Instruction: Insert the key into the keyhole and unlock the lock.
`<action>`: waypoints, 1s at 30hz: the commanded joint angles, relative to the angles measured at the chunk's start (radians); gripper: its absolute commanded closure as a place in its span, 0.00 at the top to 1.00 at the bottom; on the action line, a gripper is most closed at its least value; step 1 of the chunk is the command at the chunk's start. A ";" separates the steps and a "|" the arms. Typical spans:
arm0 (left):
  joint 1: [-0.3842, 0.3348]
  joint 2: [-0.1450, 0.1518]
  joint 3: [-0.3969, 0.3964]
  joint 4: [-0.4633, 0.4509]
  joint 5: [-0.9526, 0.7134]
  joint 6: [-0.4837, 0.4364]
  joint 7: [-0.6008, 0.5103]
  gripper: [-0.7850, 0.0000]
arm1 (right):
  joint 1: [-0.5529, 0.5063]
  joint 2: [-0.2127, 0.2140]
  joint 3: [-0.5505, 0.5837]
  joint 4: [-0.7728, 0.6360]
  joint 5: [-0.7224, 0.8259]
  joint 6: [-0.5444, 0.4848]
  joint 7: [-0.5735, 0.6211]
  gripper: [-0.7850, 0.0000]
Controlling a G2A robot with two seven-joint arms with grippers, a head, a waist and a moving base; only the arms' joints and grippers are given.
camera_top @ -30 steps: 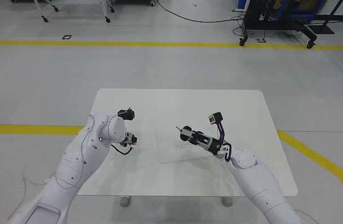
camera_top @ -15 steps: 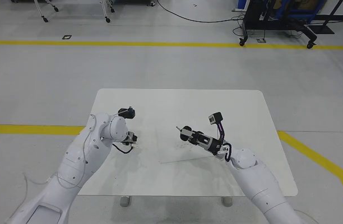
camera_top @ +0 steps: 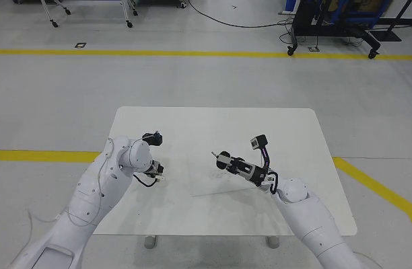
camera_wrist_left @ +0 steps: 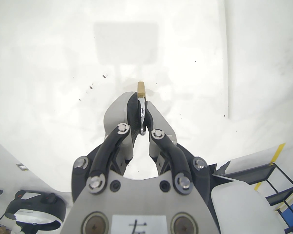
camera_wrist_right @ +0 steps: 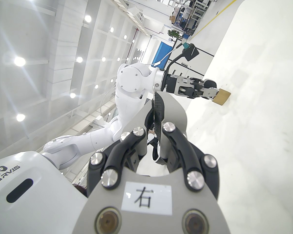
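Note:
My left gripper (camera_wrist_left: 139,101) is shut on the silver shackle (camera_wrist_left: 142,115) of a brass padlock (camera_wrist_left: 141,88), whose body pokes out past the fingertips just above the white table (camera_top: 260,128). From the top view this gripper (camera_top: 159,167) sits near the table's left side. The right wrist view shows it (camera_wrist_right: 211,91) farther off, holding the padlock (camera_wrist_right: 222,97) close to the tabletop. My right gripper (camera_top: 222,160) hovers mid-table, pointing toward the left arm, shut on the key (camera_top: 214,155), whose thin tip sticks out. In its own wrist view the pads (camera_wrist_right: 158,109) are pressed together, hiding the key.
Bare tabletop lies between the two grippers, a gap of a few hand widths. The table's left edge (camera_top: 115,134) is close behind the left arm. A black and white headset-like device (camera_wrist_left: 34,205) shows past the table's edge in the left wrist view.
The left arm has shifted very slightly toward the table's near edge. The right arm has kept still.

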State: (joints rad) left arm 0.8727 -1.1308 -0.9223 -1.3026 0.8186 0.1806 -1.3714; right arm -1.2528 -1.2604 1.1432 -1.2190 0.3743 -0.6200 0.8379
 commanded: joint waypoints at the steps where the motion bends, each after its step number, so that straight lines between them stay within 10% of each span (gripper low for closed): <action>1: 0.009 0.004 -0.014 -0.012 -0.003 -0.003 -0.003 0.00 | 0.000 0.000 0.000 0.000 0.000 0.000 0.000 0.00; 13: 0.041 0.013 -0.043 -0.089 -0.013 -0.031 -0.010 0.00 | 0.000 0.000 0.000 0.000 0.000 0.000 0.000 0.00; 30: 0.081 0.013 -0.275 0.031 -0.638 -0.286 0.220 0.00 | 0.000 0.000 0.000 0.000 0.000 0.000 0.000 0.00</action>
State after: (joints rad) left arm 0.9521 -1.1199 -1.1882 -1.2882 0.1996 -0.0859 -1.1435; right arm -1.2528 -1.2604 1.1432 -1.2190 0.3743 -0.6200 0.8379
